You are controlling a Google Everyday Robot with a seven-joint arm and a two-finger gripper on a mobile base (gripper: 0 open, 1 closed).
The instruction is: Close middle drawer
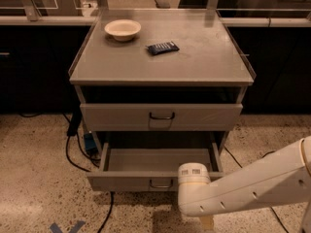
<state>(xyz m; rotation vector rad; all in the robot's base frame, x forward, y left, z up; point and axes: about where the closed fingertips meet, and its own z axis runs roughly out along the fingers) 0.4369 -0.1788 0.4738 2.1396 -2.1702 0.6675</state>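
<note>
The middle drawer (160, 171) is pulled out and empty, and its low grey front panel carries a small dark handle (161, 183). My white arm (252, 186) comes in from the right. Its wrist end (193, 191) is in front of the right part of the drawer's front panel. The gripper (206, 222) points down toward the floor just in front of the drawer, mostly hidden behind the arm. It holds nothing that I can see.
The taller top drawer (160, 116) is shut. On the cabinet top (204, 62) stand a white bowl (122, 29) and a dark snack packet (163, 47). Cables (73, 154) and a power block (90, 142) lie on the speckled floor at the left. Dark counters flank the cabinet.
</note>
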